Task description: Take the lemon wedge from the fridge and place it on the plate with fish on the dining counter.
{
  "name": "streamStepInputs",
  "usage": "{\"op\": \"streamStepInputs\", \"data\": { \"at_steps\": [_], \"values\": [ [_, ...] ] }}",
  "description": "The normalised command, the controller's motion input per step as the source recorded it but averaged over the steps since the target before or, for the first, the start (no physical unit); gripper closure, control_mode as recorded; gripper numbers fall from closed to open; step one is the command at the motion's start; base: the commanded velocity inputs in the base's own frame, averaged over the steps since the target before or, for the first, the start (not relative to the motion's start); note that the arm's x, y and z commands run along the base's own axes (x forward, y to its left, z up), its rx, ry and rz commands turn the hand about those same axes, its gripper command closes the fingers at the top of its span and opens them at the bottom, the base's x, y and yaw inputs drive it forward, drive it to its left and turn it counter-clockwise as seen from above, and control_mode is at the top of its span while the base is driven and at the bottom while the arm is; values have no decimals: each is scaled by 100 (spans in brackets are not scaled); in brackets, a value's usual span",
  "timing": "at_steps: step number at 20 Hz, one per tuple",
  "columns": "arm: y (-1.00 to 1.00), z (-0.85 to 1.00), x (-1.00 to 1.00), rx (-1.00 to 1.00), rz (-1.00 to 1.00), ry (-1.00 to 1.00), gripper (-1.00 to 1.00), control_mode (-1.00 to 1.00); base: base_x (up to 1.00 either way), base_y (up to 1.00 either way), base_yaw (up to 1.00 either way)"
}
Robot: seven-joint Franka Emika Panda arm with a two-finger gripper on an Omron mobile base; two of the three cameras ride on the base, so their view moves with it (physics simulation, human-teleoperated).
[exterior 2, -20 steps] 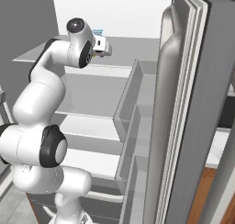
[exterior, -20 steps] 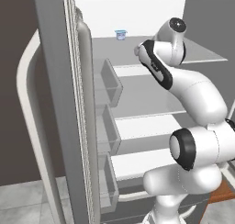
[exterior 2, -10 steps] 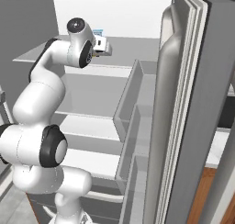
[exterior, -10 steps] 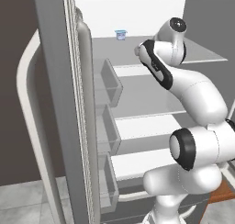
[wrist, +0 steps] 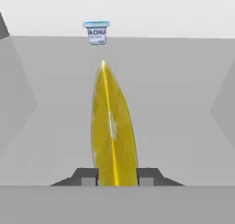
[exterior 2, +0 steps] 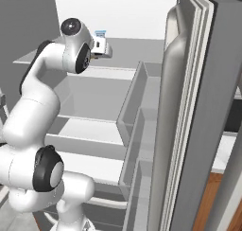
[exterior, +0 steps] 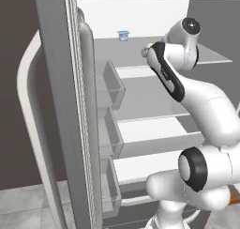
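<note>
Glossy yellow lemon wedge [wrist: 113, 131]; matt grey fridge [exterior: 65, 106] shelves.

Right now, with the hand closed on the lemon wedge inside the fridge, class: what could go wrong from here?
1. The hand pinches only the near end of the lemon wedge; most of it sticks out, so it might slip or twist when lifted.
2. The cup stands just beyond the wedge; pushing forward could knock it.
3. The open door and its bins stand close; a wide swing out might hit them.
</note>
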Motion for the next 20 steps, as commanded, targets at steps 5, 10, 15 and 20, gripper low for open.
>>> {"op": "streamStepInputs", "data": {
  "at_steps": [5,10,15,20],
  "values": [
    [19,8,-100,3,0,-10,100,-100,0,0,0],
    [25,0,-100,11,-3,-1,100,-100,0,0,0],
    [19,20,-100,19,-7,4,100,-100,0,0,0],
    [10,15,-100,18,-12,22,100,-100,0,0,0]
  ]
}}
